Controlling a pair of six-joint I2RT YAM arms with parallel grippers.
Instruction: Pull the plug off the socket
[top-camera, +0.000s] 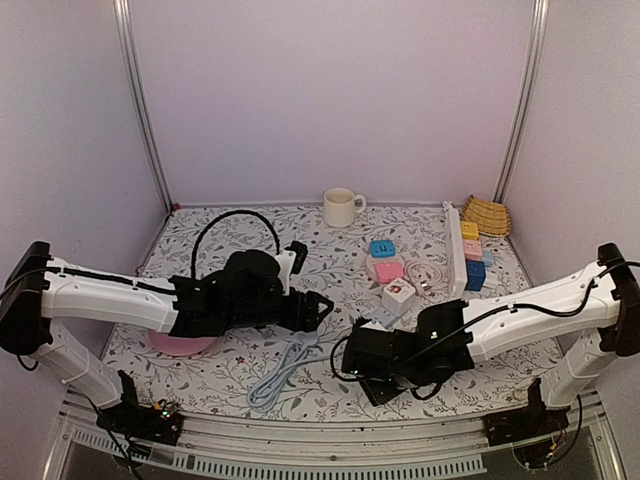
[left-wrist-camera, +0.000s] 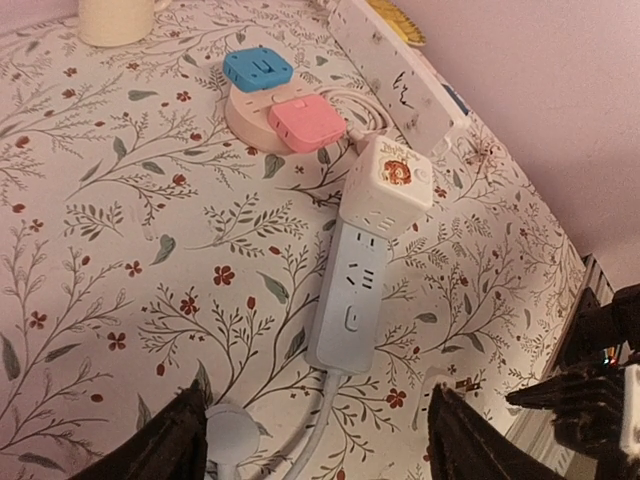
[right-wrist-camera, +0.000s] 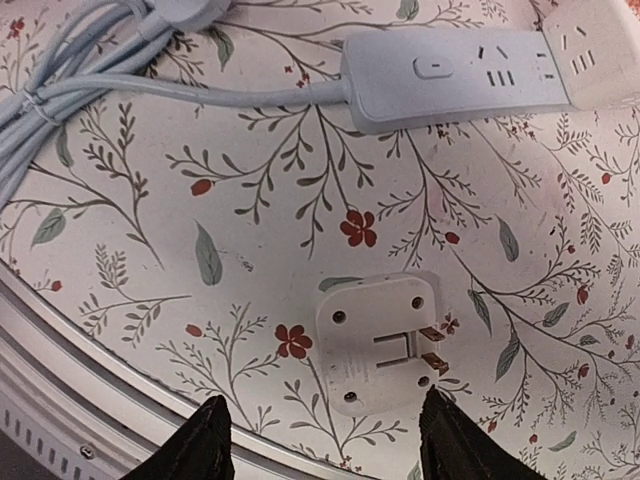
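Note:
A white power strip (left-wrist-camera: 350, 300) lies on the flowered cloth, with a white cube adapter (left-wrist-camera: 392, 185) plugged into its far end. Both also show in the right wrist view: strip (right-wrist-camera: 460, 75), cube (right-wrist-camera: 600, 45). A flat white plug (right-wrist-camera: 378, 343) lies loose on the cloth, prongs up and pointing right, apart from the strip. My right gripper (right-wrist-camera: 323, 398) is open just above it, a finger on each side. My left gripper (left-wrist-camera: 317, 392) is open over the strip's cable end, touching nothing. In the top view the left gripper (top-camera: 322, 310) and right gripper (top-camera: 352, 352) are close together.
The strip's bundled grey cable (top-camera: 275, 380) lies front centre, its round plug (left-wrist-camera: 232, 432) by my left finger. Behind are a mug (top-camera: 342, 207), blue and pink cubes on a round base (top-camera: 385, 262), coloured blocks (top-camera: 472, 250), a basket (top-camera: 487, 215). A metal rail (right-wrist-camera: 60, 340) edges the table.

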